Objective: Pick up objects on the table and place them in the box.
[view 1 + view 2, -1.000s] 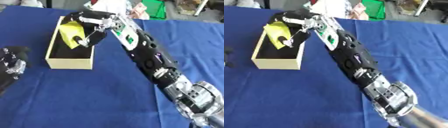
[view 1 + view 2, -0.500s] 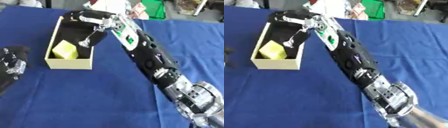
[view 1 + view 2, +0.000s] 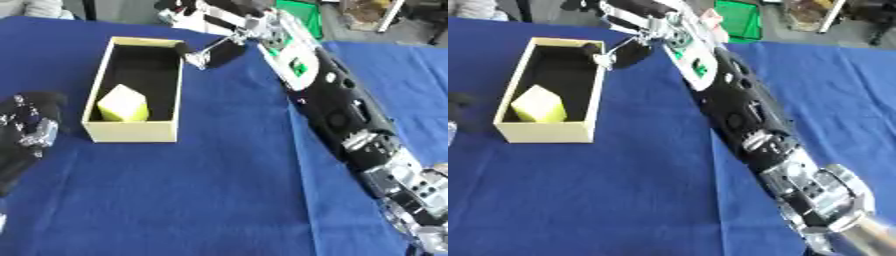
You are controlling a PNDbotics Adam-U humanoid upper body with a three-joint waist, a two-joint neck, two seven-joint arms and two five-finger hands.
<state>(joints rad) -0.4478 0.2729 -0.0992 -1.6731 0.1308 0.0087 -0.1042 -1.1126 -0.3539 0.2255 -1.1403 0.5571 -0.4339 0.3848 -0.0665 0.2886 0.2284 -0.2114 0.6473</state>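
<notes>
A pale yellow box [image 3: 131, 131] with a dark inside stands on the blue table at the left. A yellow block [image 3: 122, 103] lies inside it, toward the near end. My right hand [image 3: 217, 50] hovers at the box's far right corner, just outside the rim, open with nothing in it. Its long black arm runs down to the lower right. My left hand [image 3: 31, 127] rests open at the left edge, beside the box and apart from it.
Blue cloth [image 3: 219, 190] covers the table around the box. A green bin [image 3: 738, 20] and other clutter stand past the far edge. My right arm [image 3: 350, 125] crosses the right half of the table.
The yellow block left my right hand and dropped into the box. The right hand then opened and drew back to the right, off the box's inside. The left hand stayed put.
</notes>
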